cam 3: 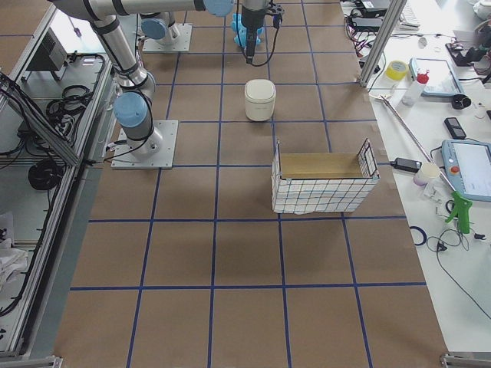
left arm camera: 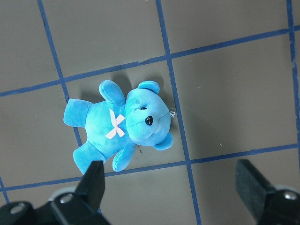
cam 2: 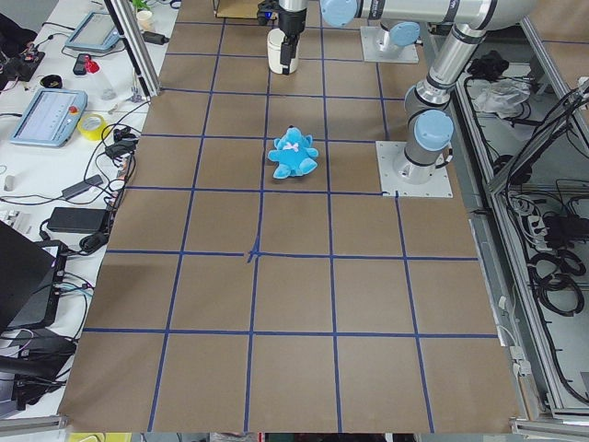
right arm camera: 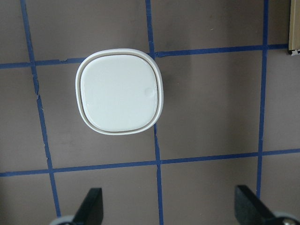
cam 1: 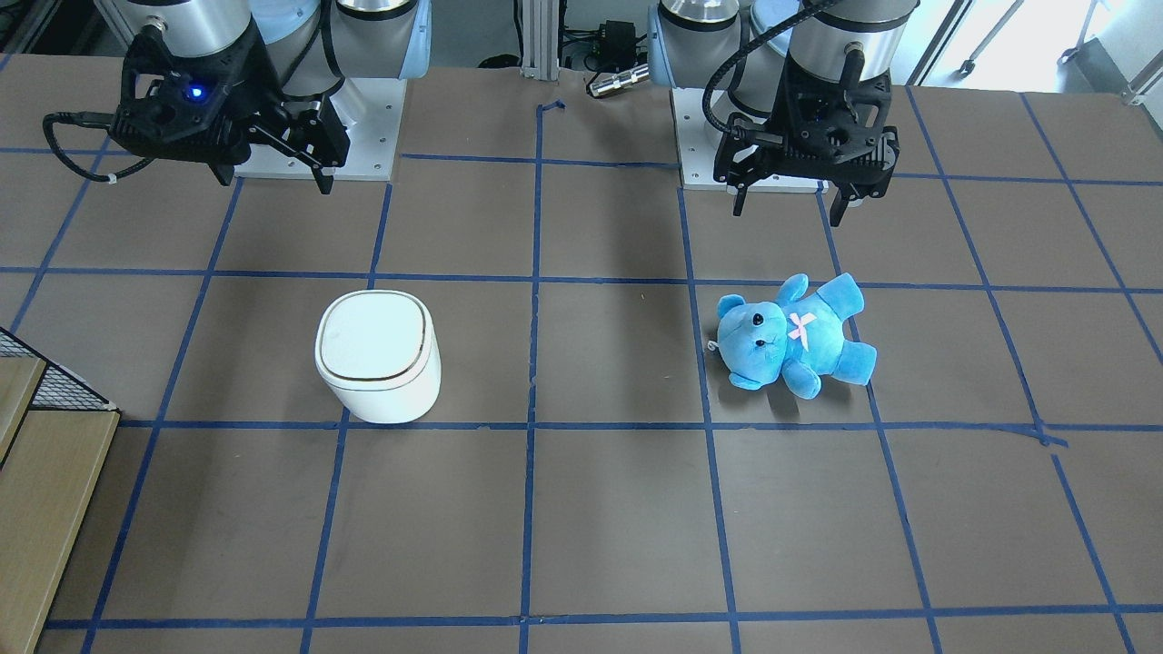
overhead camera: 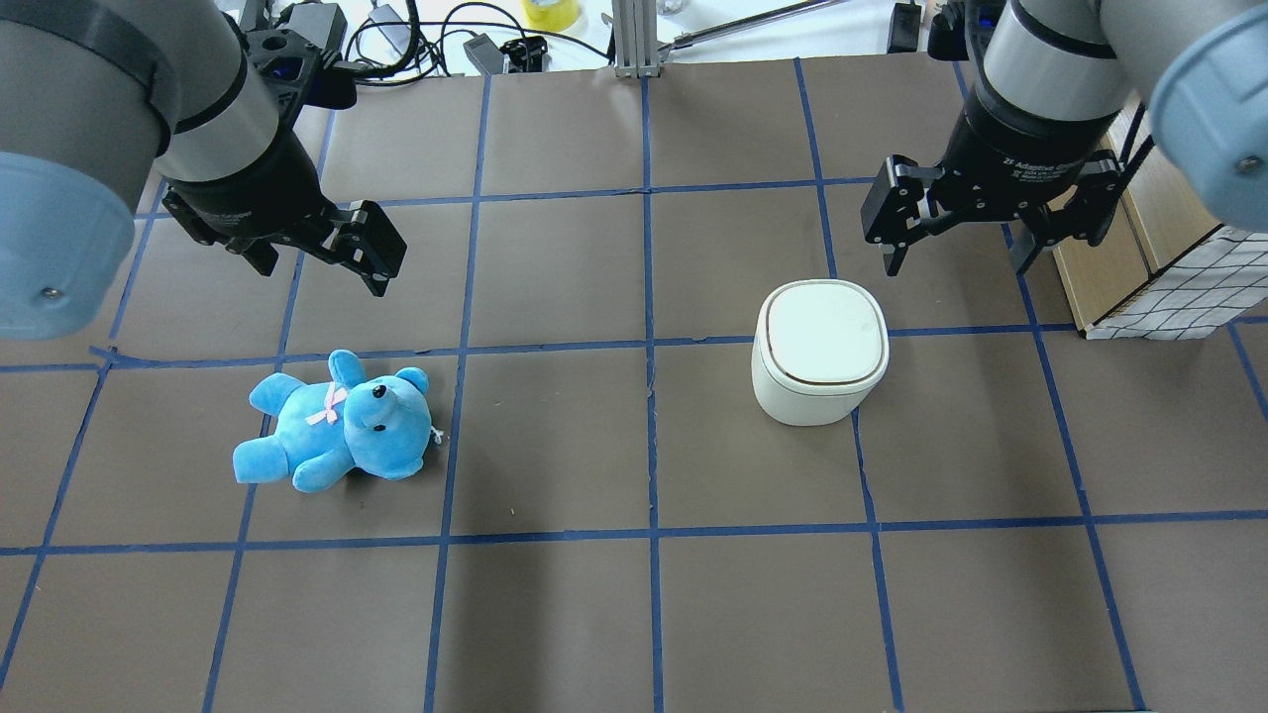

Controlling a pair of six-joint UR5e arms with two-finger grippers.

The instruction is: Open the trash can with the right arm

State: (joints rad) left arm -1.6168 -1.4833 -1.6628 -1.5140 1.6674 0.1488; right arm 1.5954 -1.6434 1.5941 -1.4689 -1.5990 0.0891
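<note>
The white trash can (cam 1: 377, 354) stands upright on the brown table with its flat lid shut. It also shows in the overhead view (overhead camera: 820, 347) and in the right wrist view (right arm camera: 119, 91). My right gripper (overhead camera: 956, 259), the one with the blue light (cam 1: 273, 177), hangs open and empty above the table. It is behind the can, toward the robot's base, and touches nothing. My left gripper (overhead camera: 325, 275) is open and empty above a blue teddy bear (overhead camera: 337, 426).
The blue teddy bear (cam 1: 790, 336) lies on its back on the robot's left half of the table. A wire-mesh basket with a cardboard lining (cam 3: 322, 184) stands past the can on the robot's right half of the table. Blue tape lines grid the table.
</note>
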